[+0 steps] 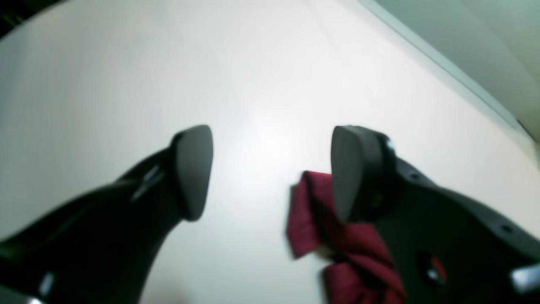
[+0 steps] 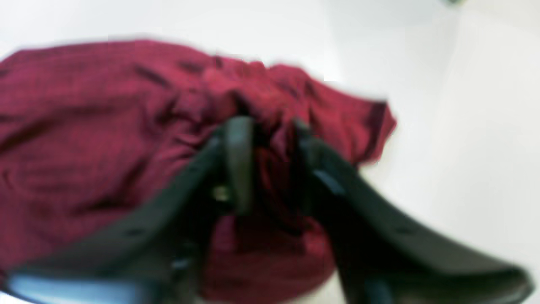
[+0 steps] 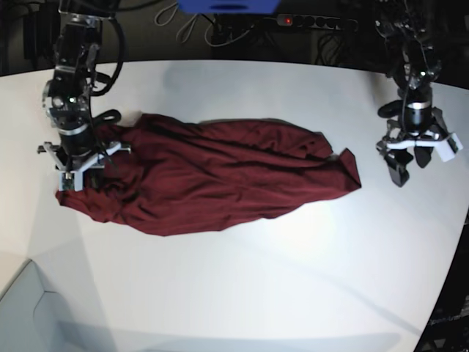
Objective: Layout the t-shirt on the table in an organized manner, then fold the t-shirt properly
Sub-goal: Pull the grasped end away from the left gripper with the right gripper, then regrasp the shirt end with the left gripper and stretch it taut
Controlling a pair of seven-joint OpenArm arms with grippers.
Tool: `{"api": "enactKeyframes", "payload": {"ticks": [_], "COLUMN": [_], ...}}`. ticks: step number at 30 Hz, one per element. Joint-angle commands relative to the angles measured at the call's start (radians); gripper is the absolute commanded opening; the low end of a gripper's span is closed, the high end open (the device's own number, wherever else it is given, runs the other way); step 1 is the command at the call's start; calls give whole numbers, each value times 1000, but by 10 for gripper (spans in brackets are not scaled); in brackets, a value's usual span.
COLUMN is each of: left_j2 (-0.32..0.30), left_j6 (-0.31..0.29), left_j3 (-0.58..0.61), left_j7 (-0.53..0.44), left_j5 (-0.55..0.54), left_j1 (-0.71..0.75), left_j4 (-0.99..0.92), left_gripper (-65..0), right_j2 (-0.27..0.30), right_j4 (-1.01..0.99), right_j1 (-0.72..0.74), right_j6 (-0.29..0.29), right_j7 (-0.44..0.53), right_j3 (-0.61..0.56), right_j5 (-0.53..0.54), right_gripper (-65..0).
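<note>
1. Two dark fingers [image 1: 192,171] fill the lower half of the left wrist view, spread wide with nothing between them; the left gripper [image 1: 270,173] hangs over bare white table [image 1: 261,76]. A bunched end of the maroon t-shirt [image 1: 308,219] lies at about 5 o'clock from the gap, beside and partly behind the finger on the view's right. The picture does not show whether cloth and finger touch.

2. The right wrist view is blurred. The right gripper [image 2: 270,164] hovers above the t-shirt [image 2: 93,139], its fingers [image 2: 238,160] set narrowly apart with a fold of cloth showing between them. I cannot tell whether they pinch that fold or merely hover over it. White table [image 2: 464,126] shows at 3 o'clock.

3. From the base view, the t-shirt [image 3: 220,176] lies crumpled in a long heap across the middle of the table [image 3: 242,293], running from 9 o'clock towards 3 o'clock. The right gripper [image 3: 77,165] hovers over the heap's 9 o'clock end. The left gripper [image 3: 412,158] hovers at 3 o'clock, just beyond the shirt's other end, apart from it.
</note>
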Motion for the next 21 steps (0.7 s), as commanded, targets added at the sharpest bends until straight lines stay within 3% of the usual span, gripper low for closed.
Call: {"api": "enactKeyframes", "payload": {"ticks": [1, 6, 11, 18, 21], "left_j2": [-12, -9, -9, -9, -9], "left_j6": [-4, 4, 6, 1, -1], "left_j3": [17, 137, 204, 210, 210], "left_j7": [-36, -36, -42, -38, -39], "left_j5": [0, 0, 0, 0, 0], "left_j1": [-38, -175, -276, -296, -293], "left_j4": [5, -137, -334, -455, -477], "left_gripper": [-226, -226, -226, -233, -336], "right_j2": [2, -32, -28, -26, -29], "right_j4": [25, 99, 157, 178, 178], "right_j1": [10, -22, -67, -85, -85], "right_j6": [-3, -3, -2, -2, -2], "right_j7": [37, 37, 37, 37, 37], "right_j3": [19, 103, 114, 116, 116], "right_j5": [2, 2, 2, 2, 2], "right_gripper": [-387, -290, -291, -291, -291]}}
